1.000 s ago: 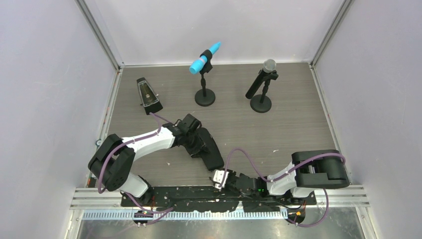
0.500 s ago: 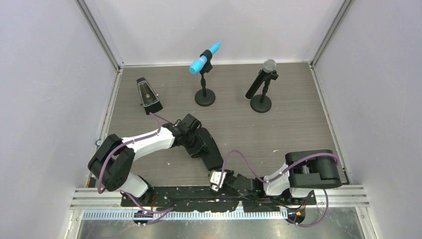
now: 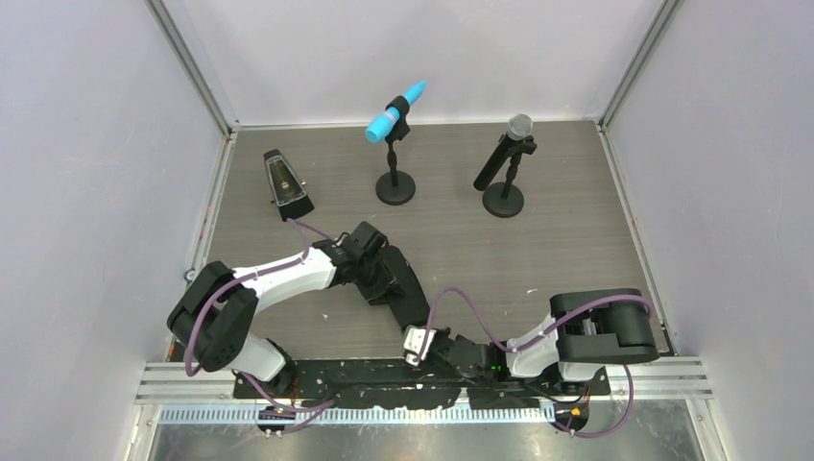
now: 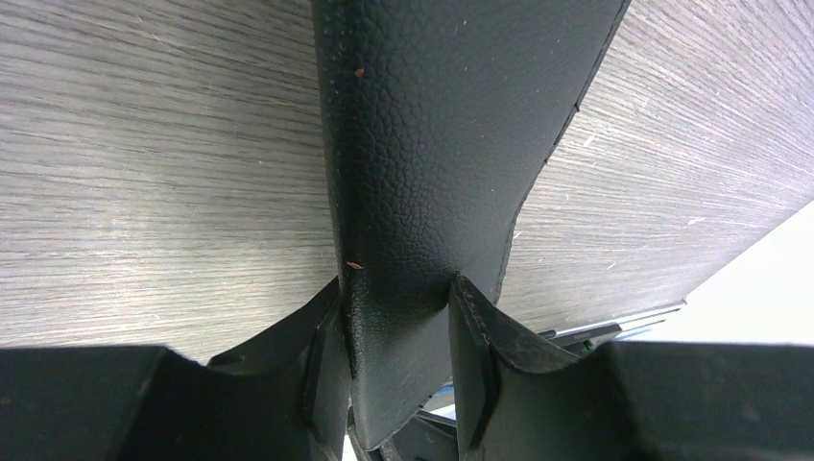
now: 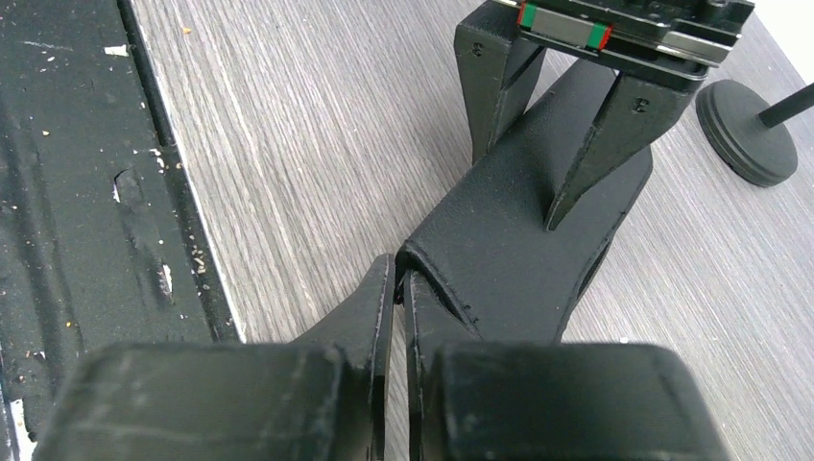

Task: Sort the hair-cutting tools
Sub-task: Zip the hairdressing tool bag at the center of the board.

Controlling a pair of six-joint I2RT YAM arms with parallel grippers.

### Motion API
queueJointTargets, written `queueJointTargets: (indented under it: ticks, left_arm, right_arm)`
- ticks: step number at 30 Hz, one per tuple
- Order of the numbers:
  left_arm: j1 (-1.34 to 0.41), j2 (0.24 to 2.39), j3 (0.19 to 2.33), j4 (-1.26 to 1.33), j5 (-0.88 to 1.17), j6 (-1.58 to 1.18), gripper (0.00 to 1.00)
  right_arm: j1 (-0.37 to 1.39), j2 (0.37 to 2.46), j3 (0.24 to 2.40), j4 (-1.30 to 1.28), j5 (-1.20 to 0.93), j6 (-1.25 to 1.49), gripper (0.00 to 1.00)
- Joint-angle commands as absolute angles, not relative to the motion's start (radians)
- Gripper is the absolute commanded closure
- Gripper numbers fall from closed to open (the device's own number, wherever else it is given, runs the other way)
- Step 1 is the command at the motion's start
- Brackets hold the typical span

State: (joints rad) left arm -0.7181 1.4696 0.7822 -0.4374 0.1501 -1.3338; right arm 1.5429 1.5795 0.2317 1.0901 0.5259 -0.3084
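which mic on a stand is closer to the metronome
The bright blue microphone, the left of the pair. The black microphone with the silver mesh head stands farther right, away from the black pyramid-shaped metronome.

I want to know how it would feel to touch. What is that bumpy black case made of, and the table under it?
The black case looks like leather or fake leather. It is matte with a pebbly grain, and it flexes into a soft curve. The table looks like grey wood or wood-look laminate, with fine straight streaks and a slight sheen. The pictures cannot settle which.
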Motion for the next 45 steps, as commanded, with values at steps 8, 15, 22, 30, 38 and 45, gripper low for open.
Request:
queueJointTargets:
  ticks: [8, 15, 22, 30, 38, 45]
  left_arm:
    - [-0.659, 1.461, 0.782, -0.484, 0.047, -1.278, 0.70]
    - [-0.601, 1.474, 0.796, -0.528, 0.035, -1.193, 0.71]
    - [-0.589, 1.481, 0.800, -0.530, 0.049, -1.127, 0.71]
    - [-0.583, 1.471, 0.782, -0.531, 0.063, -1.107, 0.71]
    - [-0.587, 1.446, 0.753, -0.488, 0.106, -1.173, 0.71]
    - [-0.601, 1.431, 0.728, -0.450, 0.134, -1.233, 0.70]
  right_arm:
    - [1.545, 1.453, 0.223, 0.918, 0.504, -0.201, 0.95]
    - [1.545, 1.404, 0.217, 0.813, 0.526, -0.102, 0.95]
    - [1.545, 1.414, 0.222, 0.763, 0.624, -0.042, 0.95]
    - [1.542, 1.385, 0.203, 0.851, 0.554, -0.052, 0.73]
    - [1.542, 1.572, 0.230, 1.145, 0.541, -0.120, 0.56]
    - [1.542, 1.711, 0.258, 1.327, 0.605, -0.155, 0.51]
